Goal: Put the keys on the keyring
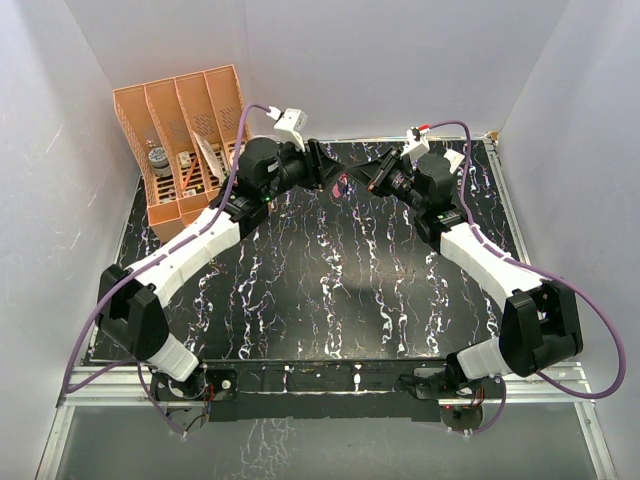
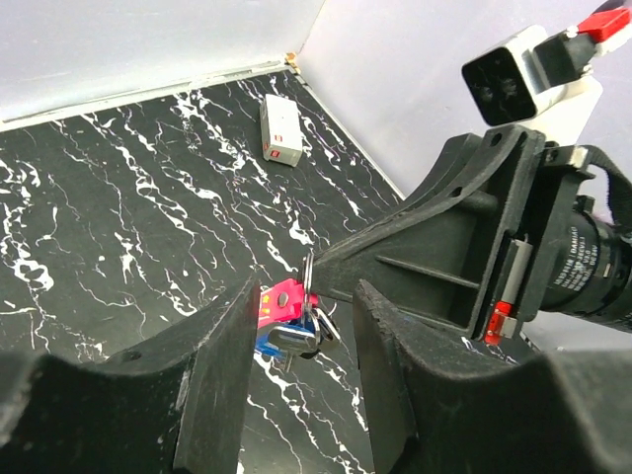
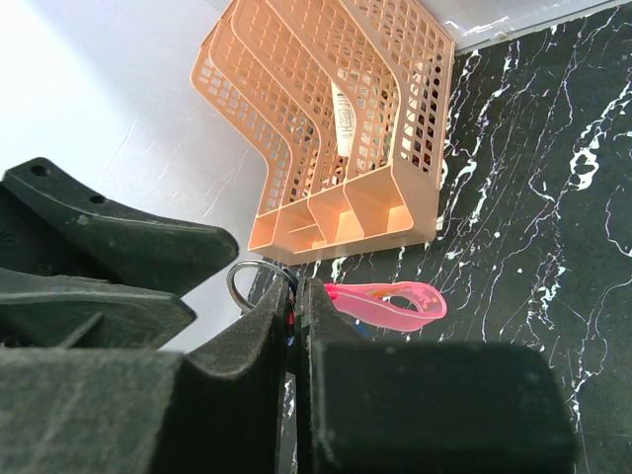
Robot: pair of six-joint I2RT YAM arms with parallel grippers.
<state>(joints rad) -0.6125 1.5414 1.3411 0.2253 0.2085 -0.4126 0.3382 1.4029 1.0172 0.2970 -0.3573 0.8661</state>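
The keyring, a red-pink strap (image 2: 280,300) on a metal ring, hangs above the table between my two grippers. In the right wrist view the pink loop (image 3: 395,304) sticks out right of my fingers. My right gripper (image 3: 296,293) is shut on the ring's metal part (image 3: 240,283). A blue-headed key (image 2: 267,344) and a dark key (image 2: 296,339) hang under the strap. My left gripper (image 2: 304,316) is open, its fingers (image 2: 212,385) either side of the bunch without touching it. From above, the left gripper (image 1: 328,172) and right gripper (image 1: 373,178) meet at the table's far middle.
An orange mesh file organizer (image 1: 185,140) stands at the back left and also shows in the right wrist view (image 3: 336,128). A small white box (image 2: 279,128) lies near the back right wall. The table (image 1: 330,290) is black marble.
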